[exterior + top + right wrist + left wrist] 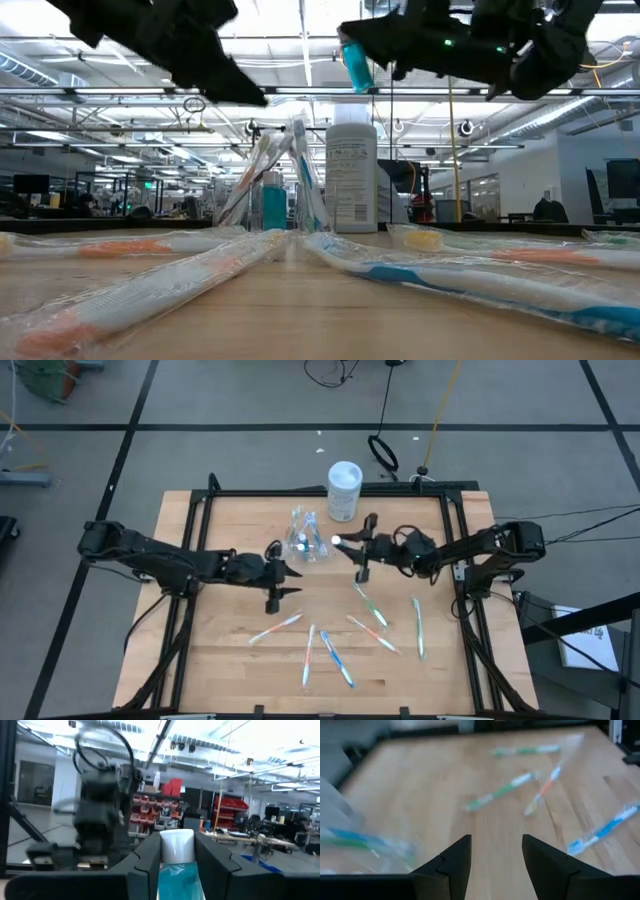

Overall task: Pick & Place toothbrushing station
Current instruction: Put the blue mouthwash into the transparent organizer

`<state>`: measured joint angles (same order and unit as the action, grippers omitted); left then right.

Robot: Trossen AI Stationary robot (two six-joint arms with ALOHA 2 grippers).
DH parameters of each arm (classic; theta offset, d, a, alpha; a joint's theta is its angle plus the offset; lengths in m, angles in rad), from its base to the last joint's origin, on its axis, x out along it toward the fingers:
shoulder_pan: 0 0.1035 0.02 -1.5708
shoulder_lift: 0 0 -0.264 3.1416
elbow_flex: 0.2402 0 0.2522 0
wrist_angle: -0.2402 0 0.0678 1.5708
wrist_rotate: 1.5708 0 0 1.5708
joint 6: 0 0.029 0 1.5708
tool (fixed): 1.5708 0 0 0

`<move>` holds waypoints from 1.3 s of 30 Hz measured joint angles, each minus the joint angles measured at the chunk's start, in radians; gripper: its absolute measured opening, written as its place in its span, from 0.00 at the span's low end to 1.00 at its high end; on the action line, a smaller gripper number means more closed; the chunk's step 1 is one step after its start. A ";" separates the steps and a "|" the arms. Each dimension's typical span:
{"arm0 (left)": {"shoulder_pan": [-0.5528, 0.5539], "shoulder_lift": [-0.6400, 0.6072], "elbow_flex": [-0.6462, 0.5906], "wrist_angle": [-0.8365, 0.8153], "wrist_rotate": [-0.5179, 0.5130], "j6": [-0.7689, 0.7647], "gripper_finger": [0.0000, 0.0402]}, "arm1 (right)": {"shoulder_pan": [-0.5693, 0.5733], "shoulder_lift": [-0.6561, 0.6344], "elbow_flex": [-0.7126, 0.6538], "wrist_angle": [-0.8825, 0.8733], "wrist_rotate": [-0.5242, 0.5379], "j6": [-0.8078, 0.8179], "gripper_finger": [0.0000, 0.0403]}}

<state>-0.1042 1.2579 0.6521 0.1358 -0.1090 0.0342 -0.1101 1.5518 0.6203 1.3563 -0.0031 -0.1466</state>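
Wrapped toothbrushes (327, 650) lie scattered flat on the wooden counter (230, 660), on the near side of the clear cup (305, 540), which serves here as landmark; in the low view their crinkled sleeves fill the foreground. The left pincer (290, 582) hangs just near-left of the cup, its fingers (451, 862) apart over bare wood and holding nothing. The cup stands upright near mid-counter and already contains several toothbrushes and what appears to be a blue tube. Just right of the cup and above its height, the right pincer (350, 550) is clamped on a small blue toothpaste tube (176, 870), white cap (337, 541) pointing up; the wrist view shows a finger pressing each side of the tube just below the cap. Beyond the cup, touching or nearly so, stands a white container (343, 491) with a pale lid. Judgement: the tube is light, soft-walled and smooth, so it should deform under pressure; the stiffer shoulder below the cap is the sounder hold. The toothbrushes are light and rigid, but their film wrappers look slippery; a mid-handle hold seems best. The thin cup may tip if knocked.
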 joint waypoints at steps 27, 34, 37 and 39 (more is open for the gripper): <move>-0.069 0.047 0.000 0.101 -0.233 0.364 0.45 | -0.041 0.292 0.452 -0.717 -0.451 0.302 0.25; -0.070 0.129 0.000 0.156 -0.238 0.455 0.45 | -0.038 0.294 0.451 -0.734 -0.480 0.307 0.25; -0.076 0.150 0.000 0.180 -0.238 0.461 0.45 | -0.039 0.294 0.451 -0.749 -0.477 0.304 0.26; -0.080 0.162 0.000 0.180 -0.236 0.470 0.42 | -0.039 0.294 0.451 -0.762 -0.474 0.300 0.26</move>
<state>-0.1844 1.4196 0.6525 0.3163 -0.3455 0.5044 -0.1490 1.8454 1.0714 0.5946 -0.4770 0.1536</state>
